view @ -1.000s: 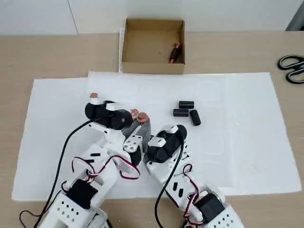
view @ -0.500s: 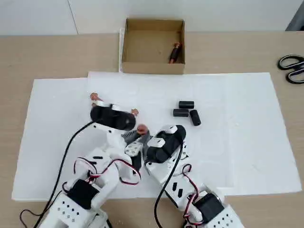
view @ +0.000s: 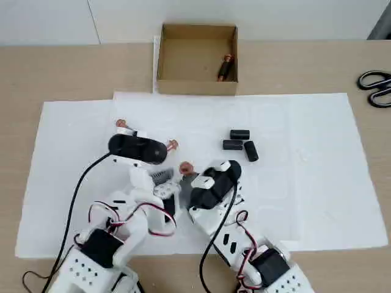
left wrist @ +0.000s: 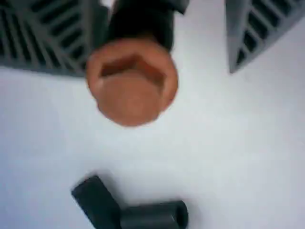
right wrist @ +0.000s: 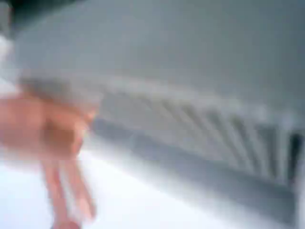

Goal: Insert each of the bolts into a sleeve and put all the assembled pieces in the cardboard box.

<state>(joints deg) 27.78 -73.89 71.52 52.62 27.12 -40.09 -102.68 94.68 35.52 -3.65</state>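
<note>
The open cardboard box (view: pixel 195 86) stood at the table's far side, with one assembled piece (view: pixel 225 68), a copper bolt in a black sleeve, lying near its right wall. Three loose black sleeves (view: pixel 239 134) lay clustered together. Three bare copper bolts (view: pixel 173 144) lay on the paper, two of them close together. A fourth bolt (left wrist: pixel 132 81), hex-headed, sat in a black sleeve.

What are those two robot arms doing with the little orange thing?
They are building little pieces. Right now one copper bolt sits in a black sleeve between the open fingers of the left gripper, with the right gripper close beside it. Three empty sleeves and three loose bolts lie on the white paper. One finished piece lies in the cardboard box.
</note>
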